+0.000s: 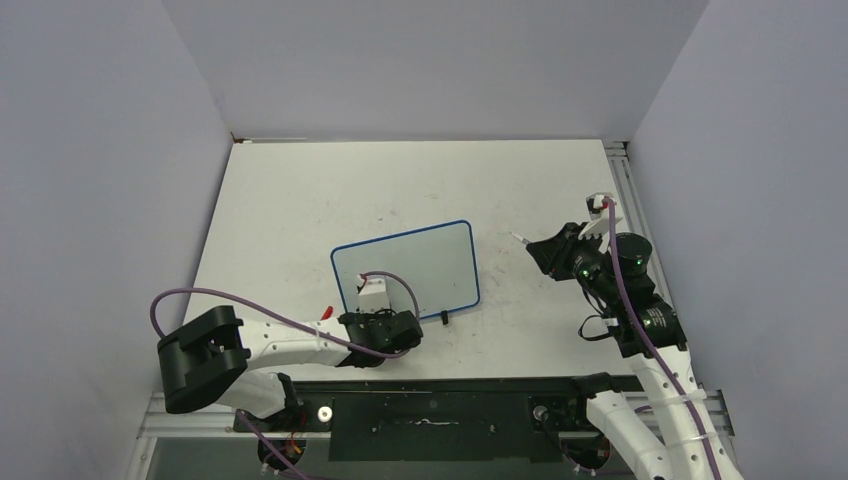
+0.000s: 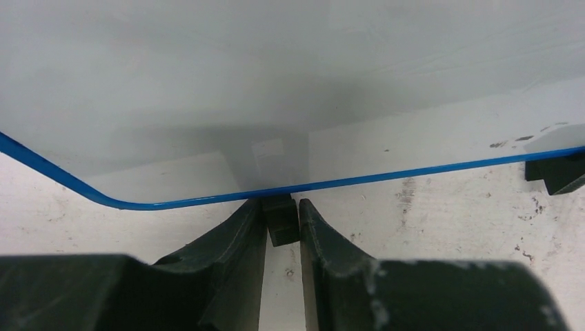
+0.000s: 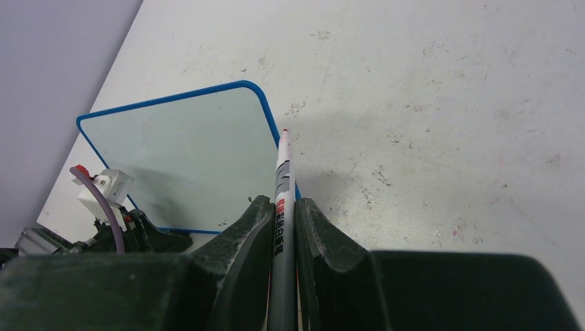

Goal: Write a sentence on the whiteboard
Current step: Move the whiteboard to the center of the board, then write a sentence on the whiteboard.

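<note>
Whiteboard (image 1: 405,262) just beyond left end effector (image 2: 281,208), clip foot (image 2: 281,226) in its grip

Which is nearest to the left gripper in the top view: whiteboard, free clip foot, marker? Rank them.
1. whiteboard: held by the left gripper at its near edge.
2. free clip foot: just right.
3. marker: far right, in the right gripper.

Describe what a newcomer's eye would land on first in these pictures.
The blank, blue-framed whiteboard sits mid-table. The left end effector pinches a black clip foot at its near edge. To its right, the right end effector grips a red-tipped marker, not touching the board.
</note>
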